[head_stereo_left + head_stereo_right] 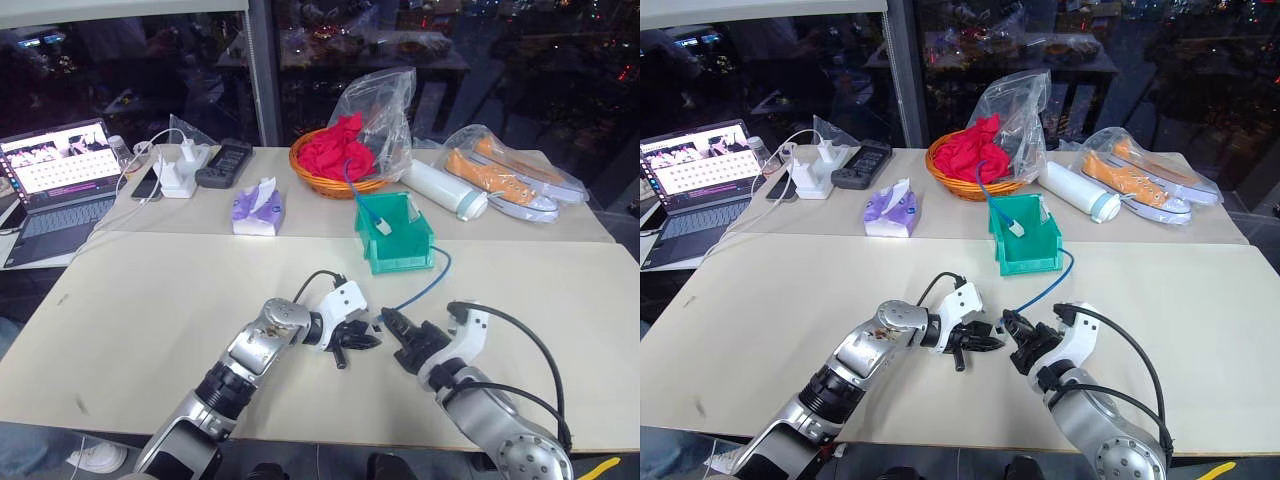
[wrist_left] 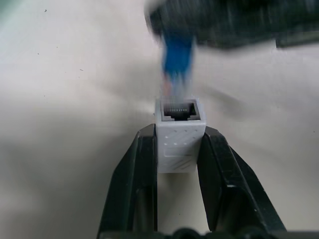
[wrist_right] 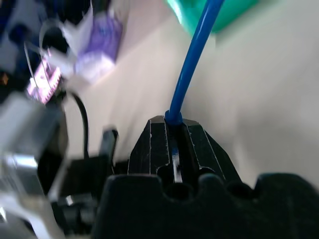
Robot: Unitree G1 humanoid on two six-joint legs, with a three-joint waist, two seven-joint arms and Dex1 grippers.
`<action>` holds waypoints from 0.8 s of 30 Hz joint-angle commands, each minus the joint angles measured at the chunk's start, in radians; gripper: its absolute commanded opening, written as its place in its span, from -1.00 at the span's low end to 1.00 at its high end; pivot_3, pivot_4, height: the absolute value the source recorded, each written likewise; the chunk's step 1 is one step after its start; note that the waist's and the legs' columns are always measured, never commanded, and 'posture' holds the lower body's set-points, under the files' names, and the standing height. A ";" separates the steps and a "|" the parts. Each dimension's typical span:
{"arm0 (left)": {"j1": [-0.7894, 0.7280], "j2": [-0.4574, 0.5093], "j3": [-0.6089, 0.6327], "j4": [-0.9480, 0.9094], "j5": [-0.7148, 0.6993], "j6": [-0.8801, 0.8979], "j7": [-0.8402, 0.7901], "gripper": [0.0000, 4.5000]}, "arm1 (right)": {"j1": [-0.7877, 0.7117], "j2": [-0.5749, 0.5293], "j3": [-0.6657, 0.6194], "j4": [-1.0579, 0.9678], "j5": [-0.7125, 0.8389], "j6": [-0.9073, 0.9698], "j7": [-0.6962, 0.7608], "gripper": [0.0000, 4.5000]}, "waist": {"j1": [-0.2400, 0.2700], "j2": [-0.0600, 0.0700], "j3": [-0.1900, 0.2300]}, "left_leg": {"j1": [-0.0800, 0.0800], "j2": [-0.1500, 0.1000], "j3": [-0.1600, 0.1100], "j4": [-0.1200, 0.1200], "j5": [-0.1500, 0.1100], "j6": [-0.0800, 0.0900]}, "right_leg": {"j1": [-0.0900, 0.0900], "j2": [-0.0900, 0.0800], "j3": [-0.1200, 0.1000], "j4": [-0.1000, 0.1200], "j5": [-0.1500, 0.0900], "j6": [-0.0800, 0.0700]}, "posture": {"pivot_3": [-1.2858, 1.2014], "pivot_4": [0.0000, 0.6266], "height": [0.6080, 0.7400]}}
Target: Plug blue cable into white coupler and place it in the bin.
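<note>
The left gripper (image 2: 179, 149) was low over the cream table (image 1: 150, 300), close to the robot. Its two black fingers (image 2: 139, 179) were shut on the white coupler (image 2: 179, 137) and squeezed it from both sides. The coupler's dark hole faced away from the gripper, toward the end of the blue cable (image 2: 177, 59).

The right gripper (image 1: 400, 335) was just beside the left one, and the two nearly met tip to tip. Its fingers (image 3: 154, 144) were closed tight on the blue cable, very near the cable's end. The plug at that end was right in front of the coupler's hole. It was too blurry to tell if the plug was touching the hole or was in it.

From the right gripper the cable ran up across the table to the bin (image 1: 395, 255). It went around the bin's right side and over its back wall. Its other end, with a small clear plug (image 1: 384, 227), hung inside the bin.

The green bin stood on the table in front of a wicker basket (image 1: 330, 180) with red cloth in it. A purple tissue pack (image 1: 258, 210) lay to the left of the bin.
</note>
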 commanded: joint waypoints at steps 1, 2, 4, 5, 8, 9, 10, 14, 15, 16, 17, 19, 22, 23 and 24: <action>0.017 0.001 -0.020 0.008 0.003 0.015 0.010 -0.72 | -0.010 0.004 -0.014 -0.036 0.006 -0.012 0.017 -1.00 | 0.000 0.000 0.000 | 0.000 0.000 0.000 0.000 0.000 0.000 | 0.000 0.000 0.000 0.000 0.000 0.000 | 0.03 -0.52 1.00; 0.016 0.002 -0.020 0.009 0.003 0.014 0.011 -0.72 | -0.006 0.002 -0.013 -0.035 0.007 -0.006 0.016 -1.00 | 0.000 0.000 0.000 | 0.000 0.000 0.000 0.000 0.000 0.000 | 0.000 0.000 0.000 0.000 0.000 0.000 | 0.03 -0.52 1.00; 0.015 0.003 -0.020 0.011 0.002 0.014 0.011 -0.72 | -0.002 0.000 -0.011 -0.034 0.010 0.001 0.014 -1.00 | 0.000 0.000 0.000 | 0.000 0.000 0.000 0.000 0.000 0.000 | 0.000 0.000 0.000 0.000 0.000 0.000 | 0.03 -0.52 1.00; 0.015 0.003 -0.021 0.011 0.002 0.013 0.012 -0.72 | 0.000 -0.001 -0.010 -0.033 0.013 0.005 0.013 -1.00 | 0.000 0.000 0.000 | 0.000 0.000 0.000 0.000 0.000 0.000 | 0.000 0.000 0.000 0.000 0.000 0.000 | 0.03 -0.52 1.00; 0.017 0.004 -0.017 0.013 -0.002 0.013 0.010 -0.72 | 0.010 -0.007 -0.006 -0.028 0.011 0.016 0.014 -1.00 | 0.000 0.000 0.000 | 0.000 0.000 0.000 0.000 0.000 0.000 | 0.000 0.000 0.000 0.000 0.000 0.000 | 0.03 -0.52 1.00; 0.018 0.003 -0.014 0.016 -0.005 0.015 0.010 -0.72 | 0.014 -0.011 -0.006 -0.026 0.006 0.021 0.015 -1.00 | 0.000 0.000 0.000 | 0.000 0.000 0.000 0.000 0.000 0.000 | 0.000 0.000 0.000 0.000 0.000 0.000 | 0.03 -0.52 1.00; 0.019 0.002 -0.013 0.017 -0.008 0.017 0.009 -0.72 | 0.016 -0.013 -0.004 -0.023 0.002 0.024 0.018 -1.00 | -0.001 0.000 0.000 | 0.000 0.000 0.000 0.000 0.000 0.000 | 0.000 0.000 0.000 0.000 0.000 0.000 | 0.03 -0.52 1.00; 0.019 0.001 -0.012 0.018 -0.011 0.018 0.010 -0.72 | 0.015 -0.016 -0.003 -0.008 0.004 0.032 0.019 -1.00 | -0.001 0.000 0.000 | 0.000 0.000 0.000 0.000 0.000 0.000 | 0.000 0.000 0.000 0.000 0.000 0.000 | 0.03 -0.52 1.00; 0.019 0.002 -0.012 0.018 -0.011 0.018 0.011 -0.72 | 0.015 -0.017 -0.003 -0.003 0.003 0.033 0.021 -1.00 | -0.001 0.000 0.000 | 0.000 0.000 0.000 0.000 0.000 0.000 | 0.000 0.000 0.000 0.000 0.000 0.000 | 0.03 -0.52 1.00; 0.020 0.002 -0.011 0.018 -0.011 0.018 0.012 -0.72 | 0.016 -0.018 -0.003 0.002 0.003 0.036 0.024 -1.00 | -0.001 0.000 0.000 | 0.000 0.000 0.000 0.000 0.000 0.000 | 0.000 0.000 0.000 0.000 0.000 0.000 | 0.03 -0.52 1.00; 0.020 0.003 -0.011 0.018 -0.012 0.017 0.013 -0.72 | 0.016 -0.019 -0.004 0.006 0.004 0.039 0.026 -1.00 | -0.001 0.000 0.000 | 0.000 0.000 0.000 0.000 0.000 0.000 | 0.000 0.000 0.000 0.000 0.000 0.000 | 0.03 -0.52 1.00; 0.019 0.003 -0.011 0.018 -0.014 0.017 0.015 -0.72 | 0.014 -0.022 -0.004 0.014 0.007 0.047 0.025 -1.00 | -0.001 0.000 0.000 | 0.000 0.000 0.000 0.000 0.000 0.000 | 0.000 0.000 0.000 0.000 0.000 0.000 | 0.03 -0.52 1.00; 0.020 0.002 -0.011 0.018 -0.014 0.017 0.020 -0.72 | 0.012 -0.035 -0.003 0.026 0.003 0.068 0.017 -1.00 | -0.002 0.000 0.000 | 0.000 0.000 0.000 0.000 0.000 0.000 | 0.000 0.000 0.000 0.000 0.000 0.000 | 0.03 -0.52 1.00; 0.020 0.002 -0.011 0.017 -0.014 0.017 0.021 -0.72 | 0.012 -0.041 -0.002 0.030 0.001 0.077 0.014 -1.00 | -0.002 0.000 0.000 | 0.000 0.000 0.000 0.000 0.000 0.000 | 0.000 0.000 0.000 0.000 0.000 0.000 | 0.03 -0.52 1.00; 0.021 0.002 -0.010 0.016 -0.015 0.017 0.023 -0.72 | 0.011 -0.046 -0.002 0.032 -0.002 0.084 0.015 -1.00 | -0.002 0.000 0.000 | 0.000 0.000 0.000 0.000 0.000 0.000 | 0.000 0.000 0.000 0.000 0.000 0.000 | 0.03 -0.52 1.00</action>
